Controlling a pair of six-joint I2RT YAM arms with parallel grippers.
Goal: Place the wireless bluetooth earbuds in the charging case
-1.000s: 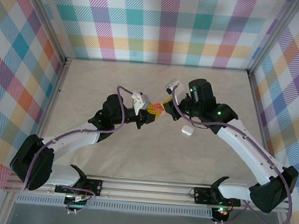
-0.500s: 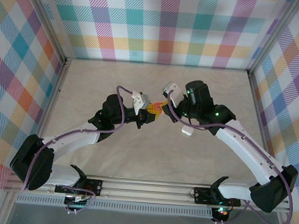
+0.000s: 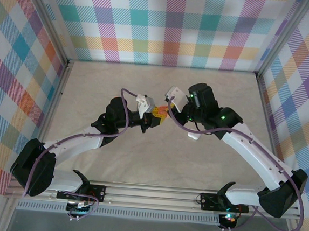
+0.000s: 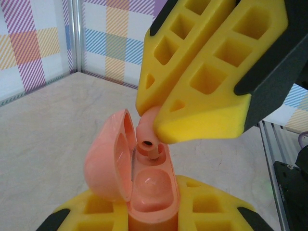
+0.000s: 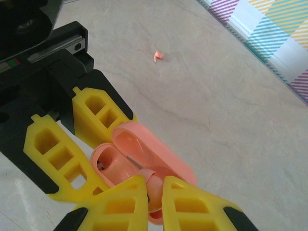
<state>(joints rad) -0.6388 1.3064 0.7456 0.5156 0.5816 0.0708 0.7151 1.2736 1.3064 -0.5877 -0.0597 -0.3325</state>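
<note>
My left gripper (image 4: 149, 219) is shut on the base of the salmon-pink charging case (image 4: 150, 195), held above the table with its lid (image 4: 107, 159) swung open. My right gripper (image 5: 155, 202) is shut on one pink earbud (image 5: 157, 182). That earbud (image 4: 147, 144) has its stem down in the case's far slot, while the near slot is bare. In the top view the two grippers meet tip to tip, left (image 3: 155, 116) and right (image 3: 168, 112). A second earbud (image 5: 158, 56) lies loose on the table beyond the case.
A white rounded case (image 3: 193, 134) lies on the table, partly under my right arm. The plaid walls (image 3: 168, 25) and metal frame posts (image 3: 46, 25) enclose the pale tabletop (image 3: 155, 164) on three sides.
My right gripper has turned a little at the case with the earbud, and its arm now covers more of the white case. The left arm has held still.
</note>
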